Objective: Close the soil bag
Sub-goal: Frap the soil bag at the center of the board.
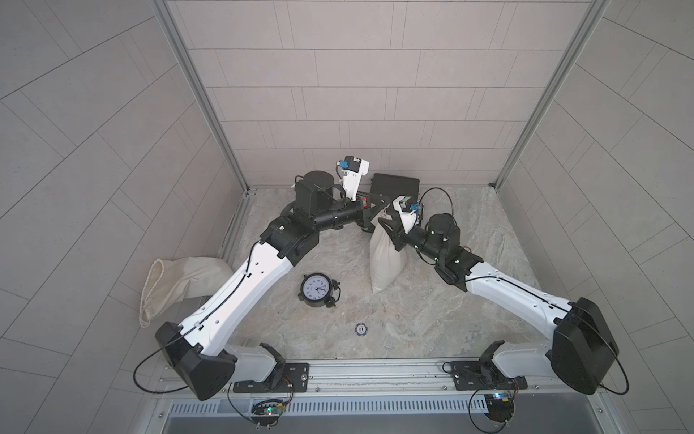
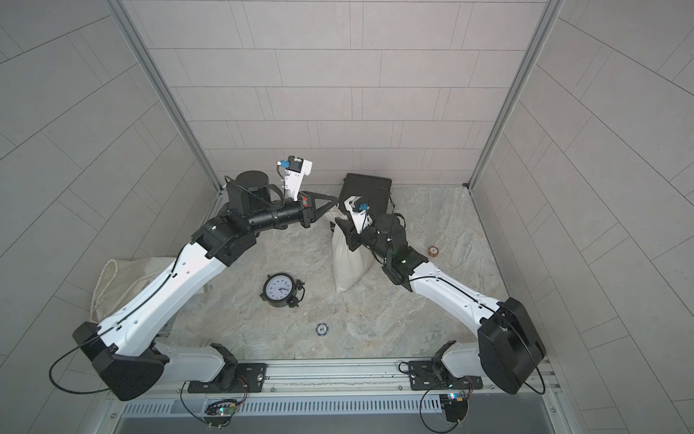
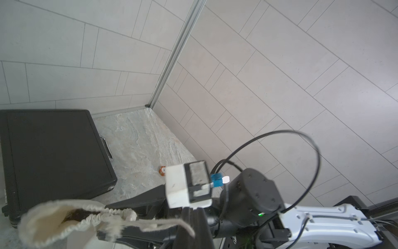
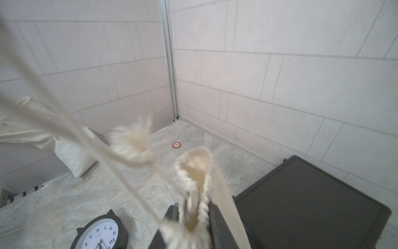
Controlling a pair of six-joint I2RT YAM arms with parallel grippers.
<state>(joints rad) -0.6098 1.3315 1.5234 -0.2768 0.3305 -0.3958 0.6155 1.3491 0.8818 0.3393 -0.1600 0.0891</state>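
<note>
The soil bag point(image 1: 386, 263), a cream cloth sack, stands upright right of the table's middle, in front of a black case. My right gripper point(image 4: 193, 217) is shut on its gathered mouth, one black finger point(image 4: 172, 215) on each side of the ruffled rim point(image 4: 193, 163). Dark soil shows inside the mouth point(image 3: 53, 217) in the left wrist view. My left gripper point(image 3: 193, 215) is shut on the bag's drawstring point(image 3: 155, 224), which runs taut from the rim to its jaws. In both top views the left gripper point(image 1: 388, 199) point(image 2: 332, 200) hovers just behind the bag's top.
A black case point(image 1: 394, 184) lies against the back wall. A round alarm clock point(image 1: 318, 290) lies face up near the middle, with a blue chip point(image 1: 361, 329) in front of it. An orange chip point(image 2: 433, 251) sits to the right. A second, limp cloth bag point(image 1: 176, 278) lies at the left wall.
</note>
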